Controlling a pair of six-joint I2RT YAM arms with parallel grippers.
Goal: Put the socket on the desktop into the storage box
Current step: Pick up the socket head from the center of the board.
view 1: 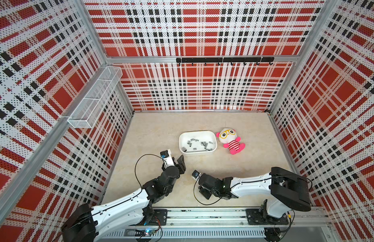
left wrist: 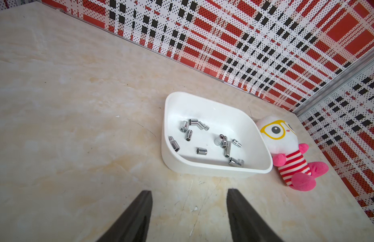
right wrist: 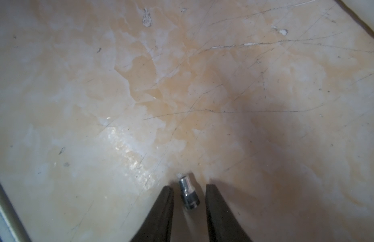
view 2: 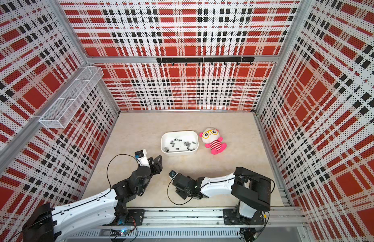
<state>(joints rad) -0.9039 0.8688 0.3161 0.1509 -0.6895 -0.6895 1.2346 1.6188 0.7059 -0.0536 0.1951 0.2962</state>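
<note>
- Across the pale marble-look table (view 1: 161, 125), the right arm lies low near the front rail. The left arm stands closer to the storage box (view 1: 198, 154).
- Mid-table, the storage box sits just beside a plush doll (view 1: 231, 140). It holds a scatter of loose sockets (left wrist: 201, 150).
- The left hand (left wrist: 189, 190) is spread and empty. It hangs over bare table with the box ahead of it.
- The right hand (right wrist: 189, 186) is down at the table, its fingers set either side of the socket (right wrist: 189, 196). A gap shows on each side, so it is not pinching yet.
- The socket lies on the table directly between those fingers, well apart from the box. Its long axis runs roughly along the fingers, slightly skewed, with the narrow end pointing away from the wrist.
- Closing would therefore squeeze across the round barrel. I judge the skew could let it roll or slip forward, so a centred, gentle close suits. The right arm is plainly the one to carry it.
</note>
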